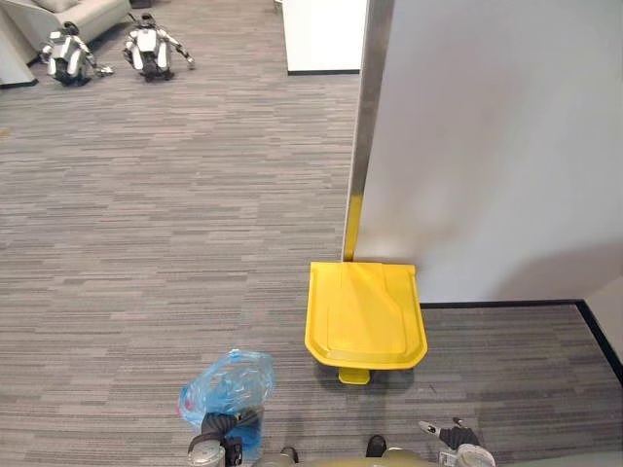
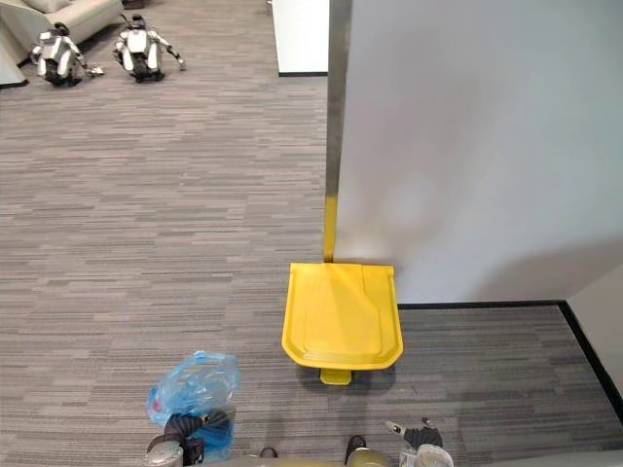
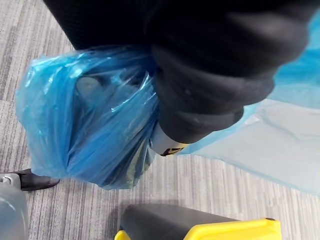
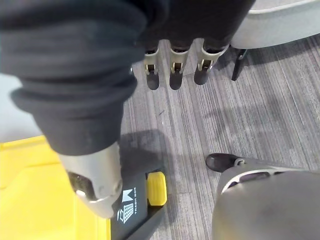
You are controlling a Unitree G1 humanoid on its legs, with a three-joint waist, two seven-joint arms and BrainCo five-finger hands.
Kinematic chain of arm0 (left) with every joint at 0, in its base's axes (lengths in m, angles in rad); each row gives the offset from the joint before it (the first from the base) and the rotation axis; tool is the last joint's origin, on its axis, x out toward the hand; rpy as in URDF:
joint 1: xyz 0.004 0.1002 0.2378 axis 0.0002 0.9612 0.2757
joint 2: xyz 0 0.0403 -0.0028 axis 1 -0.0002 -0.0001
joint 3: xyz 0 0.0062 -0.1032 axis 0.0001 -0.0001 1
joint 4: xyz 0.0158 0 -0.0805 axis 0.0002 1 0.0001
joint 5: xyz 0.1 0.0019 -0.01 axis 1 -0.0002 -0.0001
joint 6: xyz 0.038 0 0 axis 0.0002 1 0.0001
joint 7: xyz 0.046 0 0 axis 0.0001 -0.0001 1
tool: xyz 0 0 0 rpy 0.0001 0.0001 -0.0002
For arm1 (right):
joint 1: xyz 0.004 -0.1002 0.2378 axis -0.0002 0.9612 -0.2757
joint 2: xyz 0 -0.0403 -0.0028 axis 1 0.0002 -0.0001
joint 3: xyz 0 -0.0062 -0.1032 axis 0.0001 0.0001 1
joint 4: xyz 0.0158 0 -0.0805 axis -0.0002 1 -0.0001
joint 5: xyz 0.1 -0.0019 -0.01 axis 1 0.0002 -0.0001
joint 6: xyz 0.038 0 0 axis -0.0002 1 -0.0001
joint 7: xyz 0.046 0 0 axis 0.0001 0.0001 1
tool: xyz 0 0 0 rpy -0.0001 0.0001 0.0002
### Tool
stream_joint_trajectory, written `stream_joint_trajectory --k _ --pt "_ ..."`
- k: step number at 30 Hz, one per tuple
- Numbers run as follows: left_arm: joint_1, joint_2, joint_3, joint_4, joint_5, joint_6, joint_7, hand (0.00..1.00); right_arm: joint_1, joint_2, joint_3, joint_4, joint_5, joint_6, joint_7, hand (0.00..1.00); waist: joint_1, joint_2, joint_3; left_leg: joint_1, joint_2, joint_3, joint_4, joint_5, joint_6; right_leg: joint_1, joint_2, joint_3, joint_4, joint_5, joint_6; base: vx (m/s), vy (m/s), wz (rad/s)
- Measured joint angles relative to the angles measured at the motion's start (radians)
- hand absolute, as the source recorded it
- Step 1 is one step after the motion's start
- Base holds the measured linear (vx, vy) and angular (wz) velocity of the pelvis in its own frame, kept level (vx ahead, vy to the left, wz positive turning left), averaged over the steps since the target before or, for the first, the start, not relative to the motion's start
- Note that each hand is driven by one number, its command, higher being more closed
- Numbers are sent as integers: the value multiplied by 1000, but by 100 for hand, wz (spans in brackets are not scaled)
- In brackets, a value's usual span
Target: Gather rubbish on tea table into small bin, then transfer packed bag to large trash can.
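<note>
A blue plastic rubbish bag [image 1: 226,387] hangs at the lower left, bunched round my left hand [image 1: 218,436]. In the left wrist view the bag [image 3: 85,120] wraps over the curled fingers, and the thumb [image 3: 167,142] sticks out beside it. The large trash can [image 1: 365,313] stands on the carpet against the wall with its yellow lid down flat and a yellow pedal [image 1: 354,376] at its front. My right hand [image 1: 453,435] hangs low to the right of the can. In its wrist view the fingers [image 4: 172,75] are straight and empty above the pedal [image 4: 156,189].
A pale partition wall [image 1: 487,146] with a metal post [image 1: 368,117] rises behind the can. Two small robots [image 1: 68,53] [image 1: 151,49] lie on the carpet at the far left, near a grey sofa [image 1: 83,12]. A white cabinet [image 1: 326,34] stands at the back.
</note>
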Motion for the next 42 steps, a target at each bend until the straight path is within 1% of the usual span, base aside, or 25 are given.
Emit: stream_joint_trajectory --k 7,11,13,14,15,16,17,18,19,20,21,22,23,24,25,26,27,29,31,32,35,37,38,40,42 --pt "7 10 -40 2 4 0 -1 100 12 -9 -12 18 5 -1 0 0 -4 -13 -7 -8 -5 -56 -38 26 -11 4 0 -26 -26 1 1 -49 -12 16" --pt "8 10 -47 2 4 0 -2 100 5 -11 -14 17 5 -1 -1 0 -3 -15 -7 -6 -5 -56 -50 33 -8 3 1 -26 -27 0 3 13 -2 2" --pt "8 10 -47 2 4 0 -2 100 1 -11 -15 16 5 -1 -1 0 -2 -18 -6 -6 -8 -43 -44 23 -6 -13 -6 -17 9 -18 19 40 12 -12" --pt "9 10 -47 2 4 0 -2 100 -3 -10 -14 14 5 0 -1 0 0 -24 -3 -14 -16 -26 -15 1 1 -45 -26 -2 81 -57 32 35 50 -17" --pt "10 10 -47 1 4 0 -2 100 -5 -8 -14 10 5 0 -1 0 0 -28 -2 -18 -21 -19 6 -16 7 -60 -39 4 122 -79 39 52 69 -17" --pt "11 10 -49 1 4 0 -2 100 -5 -2 -14 -5 5 1 -1 0 -1 -37 5 -20 -30 -6 49 -52 18 -76 -66 13 201 -109 58 69 57 -15" --pt "12 10 -54 2 4 1 -2 100 -1 3 -14 -19 5 0 -1 0 -1 -41 9 -7 -32 -8 72 -84 34 -99 -89 23 291 -128 89 76 37 -15" --pt "9 9 -55 1 4 1 -1 100 -3 6 -14 -23 5 1 -1 0 -3 -40 13 3 -34 -7 79 -91 41 -127 -99 32 366 -128 112 60 39 -10" --pt "-3 12 -57 -1 4 1 -1 100 -8 15 -12 -27 5 1 0 0 -6 -35 30 23 -32 -8 98 -109 51 -225 -118 31 561 -105 156 120 50 -10" --pt "-16 11 -57 -3 4 2 1 100 -8 28 -11 -28 5 3 1 0 -6 -25 46 31 -11 -5 149 -147 60 -270 -102 34 592 -154 109 153 46 -13" --pt "-35 29 -58 -4 4 4 1 100 -10 32 -5 -48 5 3 1 0 -5 -37 58 30 11 0 188 -183 57 -307 -65 27 507 -156 95 204 -6 -10" --pt "-66 49 -58 -11 4 5 1 100 -12 44 -6 -69 5 3 -2 0 -5 -67 73 33 12 6 220 -209 45 -318 -40 24 368 -131 77 154 -49 2" --pt "-80 53 -57 -11 4 5 2 100 -12 44 -6 -73 5 3 -3 0 -3 -77 79 33 9 4 239 -224 37 -320 -33 26 323 -120 71 216 -126 13" --pt "-92 57 -55 -20 4 5 2 100 -11 42 -8 -76 5 5 -3 0 -2 -88 79 26 0 -1 281 -255 18 -300 -19 39 274 -113 67 286 -154 -1" --pt "-104 37 -57 -31 5 5 2 100 -23 33 -19 -96 5 7 -4 0 1 -65 88 27 21 -1 308 -282 5 -299 -7 41 291 -114 74 337 -151 3" --pt "-108 27 -59 -48 5 4 -2 100 -28 37 -31 -124 6 8 -5 0 -7 -43 99 27 28 -1 303 -283 3 -306 -3 38 322 -148 73 268 -87 3" --pt "-116 22 -59 -57 5 3 -2 100 -30 43 -42 -143 6 8 -7 0 -7 -36 103 32 20 -2 297 -281 1 -316 -5 40 348 -167 69 224 -52 24" --pt "-125 22 -55 -83 5 -2 -2 100 -13 60 -74 -150 6 11 -5 0 -2 -29 102 81 14 -9 268 -283 -3 -324 -23 35 448 -212 21 237 -73 30" --pt "-125 21 -52 -91 6 -2 -3 100 -12 66 -90 -150 6 17 -3 0 0 -18 99 102 25 -9 250 -282 -7 -311 -20 21 463 -237 9 254 -77 18" --pt "-127 15 -45 -91 6 -2 -3 100 -22 67 -93 -150 6 19 -2 0 -1 -11 94 100 36 0 245 -274 -19 -310 -16 8 458 -240 4 258 -62 12" --pt "-143 -13 -38 -91 6 -2 -15 100 -42 61 -92 -150 6 19 -3 0 -2 -13 92 98 43 8 225 -258 -41 -310 -14 -4 448 -235 -5 115 -20 6" --pt "-154 -17 -39 -92 6 -2 -19 100 -49 63 -82 -150 5 20 -2 0 -2 -17 89 98 48 17 207 -254 -42 -311 -11 -11 425 -225 -19 11 22 5" --pt "-154 -15 -39 -92 6 -2 -19 100 -47 65 -77 -148 5 20 -2 0 -2 -20 87 97 48 17 202 -254 -42 -311 -11 -12 420 -222 -17 -53 26 10" --pt "-146 -12 -46 -93 6 -2 -19 100 -39 67 -34 -145 5 20 -2 0 -2 -28 64 83 52 16 181 -254 -42 -314 -11 -27 394 -207 -25 -82 23 17" --pt "-132 -7 -74 -94 6 -1 -19 100 -38 67 26 -145 6 19 -1 0 -2 -31 55 53 54 -1 180 -255 -42 -320 -16 -42 367 -190 -12 -120 17 25"
